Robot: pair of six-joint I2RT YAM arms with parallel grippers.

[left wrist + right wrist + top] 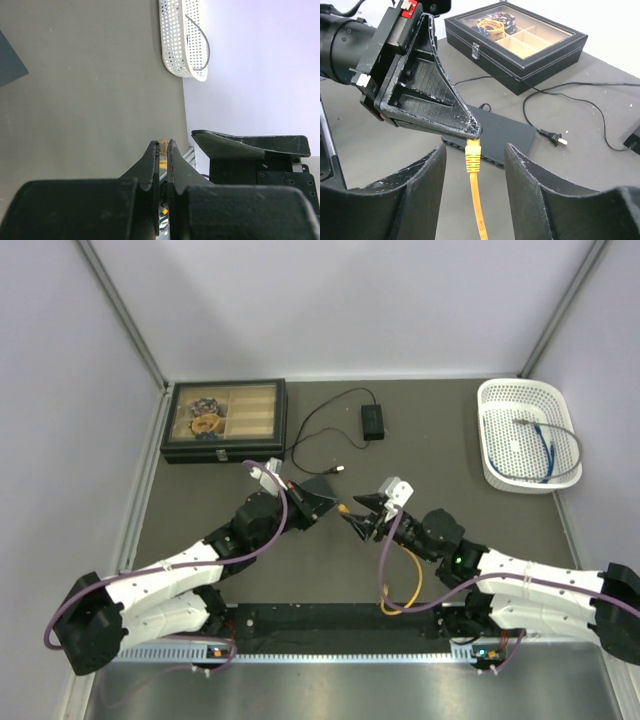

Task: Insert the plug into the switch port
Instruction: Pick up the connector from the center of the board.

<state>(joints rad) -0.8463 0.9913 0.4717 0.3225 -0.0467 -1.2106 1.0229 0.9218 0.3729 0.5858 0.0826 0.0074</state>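
The orange plug (472, 150) hangs well above the level of the dark grey switch (507, 132), which lies flat on the table. My left gripper (163, 144) is shut on the plug's tip, its black fingers (432, 100) reaching in from the left. My right gripper (475, 148) stands open, one finger on each side of the flat orange cable (479, 205) without touching it. From above, the plug (344, 508) sits between both grippers, and the cable (413, 585) loops back toward the right arm. The ports themselves are mostly hidden by the left fingers.
A black compartment case (224, 420) with a clear top stands at the back left. A small black power brick (372, 421) with its thin lead lies behind the switch, the lead's two-pin end (555, 137) near the switch. A white basket (527, 435) with a blue cable sits back right.
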